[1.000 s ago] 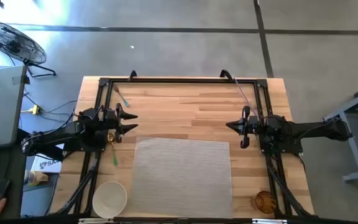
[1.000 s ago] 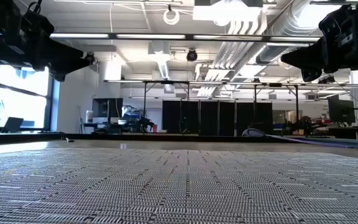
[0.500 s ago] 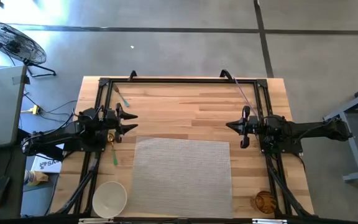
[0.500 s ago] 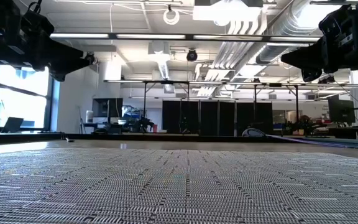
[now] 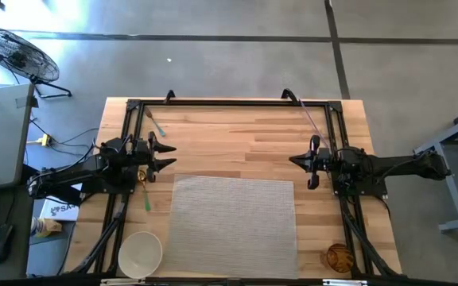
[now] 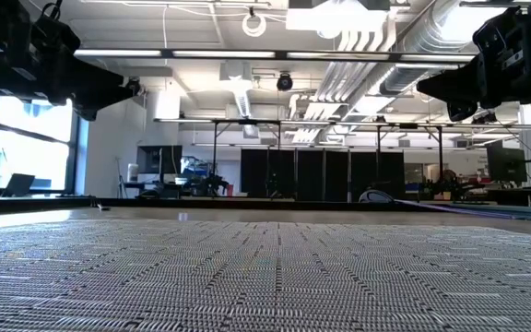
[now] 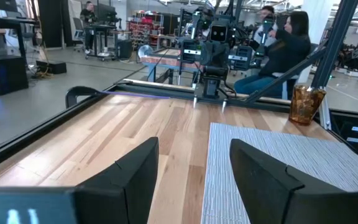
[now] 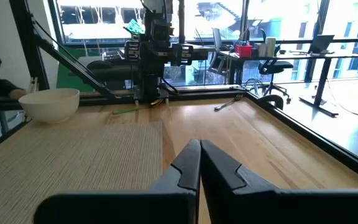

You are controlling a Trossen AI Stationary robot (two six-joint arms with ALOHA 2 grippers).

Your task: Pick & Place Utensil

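A green-handled utensil lies flat on the wood just off the left edge of the grey woven placemat; it also shows in the right wrist view as the green utensil. A second utensil lies near the far left corner, and a purple one near the far right. A white bowl stands at the near left. My left gripper hovers open over the left side, beside the green utensil. My right gripper hovers shut over the right side.
An amber cup stands at the near right corner. A black frame runs around the table's far and side edges. Bare wood lies between the two grippers, beyond the placemat. People sit beyond the table's right side.
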